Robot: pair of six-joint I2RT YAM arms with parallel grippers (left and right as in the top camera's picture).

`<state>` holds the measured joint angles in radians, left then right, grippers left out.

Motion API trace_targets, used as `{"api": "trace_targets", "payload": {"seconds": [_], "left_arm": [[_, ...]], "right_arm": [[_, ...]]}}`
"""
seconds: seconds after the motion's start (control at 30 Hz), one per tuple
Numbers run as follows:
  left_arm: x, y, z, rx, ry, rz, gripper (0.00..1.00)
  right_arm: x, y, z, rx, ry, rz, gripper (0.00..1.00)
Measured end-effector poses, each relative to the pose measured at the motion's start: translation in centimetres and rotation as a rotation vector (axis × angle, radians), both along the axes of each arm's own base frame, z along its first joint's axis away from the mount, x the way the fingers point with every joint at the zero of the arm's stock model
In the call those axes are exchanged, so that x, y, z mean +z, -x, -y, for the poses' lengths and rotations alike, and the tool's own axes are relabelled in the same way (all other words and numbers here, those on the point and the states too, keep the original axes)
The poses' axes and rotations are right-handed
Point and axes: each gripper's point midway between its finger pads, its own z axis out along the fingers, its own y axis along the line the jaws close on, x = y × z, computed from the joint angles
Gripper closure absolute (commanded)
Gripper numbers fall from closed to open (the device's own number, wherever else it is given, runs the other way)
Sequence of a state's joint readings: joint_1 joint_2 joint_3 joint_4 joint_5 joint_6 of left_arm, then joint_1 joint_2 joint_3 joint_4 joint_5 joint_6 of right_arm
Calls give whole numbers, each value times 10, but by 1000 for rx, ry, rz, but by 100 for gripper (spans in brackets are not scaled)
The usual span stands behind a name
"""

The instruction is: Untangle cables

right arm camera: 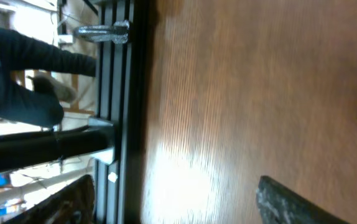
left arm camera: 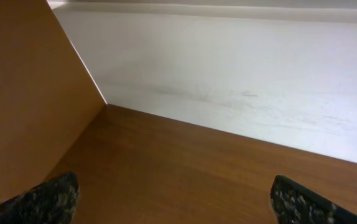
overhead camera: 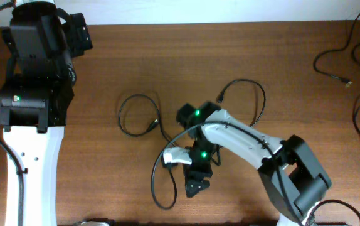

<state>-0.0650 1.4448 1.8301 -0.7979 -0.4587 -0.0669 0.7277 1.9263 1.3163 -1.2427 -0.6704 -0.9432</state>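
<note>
Thin black cables lie in the middle of the wooden table (overhead camera: 105, 63) in the overhead view. One loop (overhead camera: 136, 96) sits left of centre with a small plug (overhead camera: 155, 122). The loop (overhead camera: 153, 182) toward the front edge is my right arm's own camera cable. Another loop (overhead camera: 263, 100) arcs behind my right arm, ending in a plug (overhead camera: 221, 97). My right gripper (overhead camera: 197, 186) points at the front edge beside the lower loop, open and empty; its wrist view (right arm camera: 175, 199) shows bare wood and a black frame rail. My left gripper (left arm camera: 175, 196) is open and empty at the far left corner, with no cable in view.
More thin black cables lie at the far right (overhead camera: 330, 55) and right edge (overhead camera: 357, 110). The left arm's base (overhead camera: 32, 157) takes up the left side. A white wall (left arm camera: 241, 74) bounds the table's back. A black frame rail (right arm camera: 125, 112) runs along the front edge.
</note>
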Motion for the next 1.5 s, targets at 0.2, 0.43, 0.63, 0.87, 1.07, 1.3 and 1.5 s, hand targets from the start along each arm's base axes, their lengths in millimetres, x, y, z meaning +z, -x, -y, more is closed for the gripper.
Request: {"api": "trace_targets", "payload": {"seconds": [0.2, 0.43, 0.63, 0.87, 1.07, 1.3, 1.5], "left_arm": [[-1, 0, 0, 0, 0, -3, 1], [-1, 0, 0, 0, 0, -4, 1], [-1, 1, 0, 0, 0, -6, 1], [-1, 1, 0, 0, 0, -7, 1], [-2, 1, 0, 0, 0, -7, 1], [-2, 1, 0, 0, 0, -7, 1], [-2, 1, 0, 0, 0, -8, 1]], "right_arm": [[-54, -22, 9, 2, 79, 197, 1], [-55, -37, 16, -46, 169, 267, 1], [-33, -76, -20, -52, 28, 404, 1], [-47, -80, -19, 6, 31, 431, 0], [-64, -105, -22, 18, 53, 541, 0], [-65, -118, -29, -11, 35, 590, 13], [-72, -119, -35, -23, -2, 599, 96]]}}
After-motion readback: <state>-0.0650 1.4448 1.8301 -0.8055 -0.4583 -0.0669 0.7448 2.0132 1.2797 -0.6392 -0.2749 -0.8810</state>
